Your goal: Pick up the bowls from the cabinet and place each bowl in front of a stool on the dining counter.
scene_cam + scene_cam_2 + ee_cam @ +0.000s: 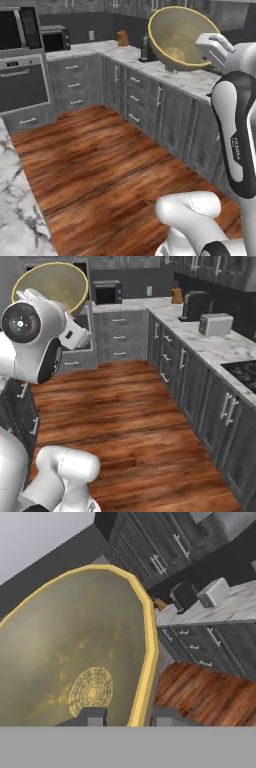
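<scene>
My gripper [130, 716] is shut on the rim of a mustard-yellow glossy bowl [75, 657], with one finger inside the bowl and the other outside. The bowl [177, 35] hangs tilted high in the air above the wood floor, its opening facing the camera, with the gripper [206, 56] at its lower right rim. From the other side the bowl [50, 282] sits above the white hand, which hides its lower edge. A corner of the white veined dining counter [15, 200] lies at the lower left. Dark grey wall cabinets [160, 542] with metal handles hang beyond. The stools are out of view.
A marble worktop [220, 346] over grey drawer-fronted base cabinets [150, 105] runs along the wall, carrying a toaster [216, 324], a dark coffee machine [196, 305], a knife block [122, 37] and a black cooktop [245, 368]. A microwave [55, 37] and wall oven [22, 82] stand at the back.
</scene>
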Controlling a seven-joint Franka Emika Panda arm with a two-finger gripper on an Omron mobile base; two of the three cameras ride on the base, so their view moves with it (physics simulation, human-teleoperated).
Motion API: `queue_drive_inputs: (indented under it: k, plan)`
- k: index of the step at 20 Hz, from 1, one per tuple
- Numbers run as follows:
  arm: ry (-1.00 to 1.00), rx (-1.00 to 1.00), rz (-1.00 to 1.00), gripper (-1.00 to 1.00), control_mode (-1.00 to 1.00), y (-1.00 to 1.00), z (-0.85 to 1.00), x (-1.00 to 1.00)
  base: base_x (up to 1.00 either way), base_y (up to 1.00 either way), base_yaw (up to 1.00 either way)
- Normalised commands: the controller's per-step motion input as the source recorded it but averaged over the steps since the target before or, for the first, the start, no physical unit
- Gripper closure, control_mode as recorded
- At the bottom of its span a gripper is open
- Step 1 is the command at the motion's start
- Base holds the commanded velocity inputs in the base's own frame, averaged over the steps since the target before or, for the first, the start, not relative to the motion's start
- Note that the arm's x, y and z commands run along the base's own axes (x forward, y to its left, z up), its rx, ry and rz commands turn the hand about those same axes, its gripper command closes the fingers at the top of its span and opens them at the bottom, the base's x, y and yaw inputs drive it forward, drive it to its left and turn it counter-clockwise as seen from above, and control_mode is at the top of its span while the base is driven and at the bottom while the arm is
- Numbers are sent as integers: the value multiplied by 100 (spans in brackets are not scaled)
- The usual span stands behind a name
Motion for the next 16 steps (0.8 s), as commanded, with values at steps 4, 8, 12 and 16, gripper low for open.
queue_drive_inputs:
  k: [4, 8, 12, 16]
  plan:
    - [0, 0, 0, 100, 100, 0, 0, 0, -67, -1, 60]
    - [0, 0, 0, 100, 100, 0, 0, 0, -71, 0, 54]
    - [0, 0, 0, 100, 100, 0, 0, 0, -67, 0, 50]
    - [0, 0, 0, 100, 100, 0, 0, 0, -63, 0, 49]
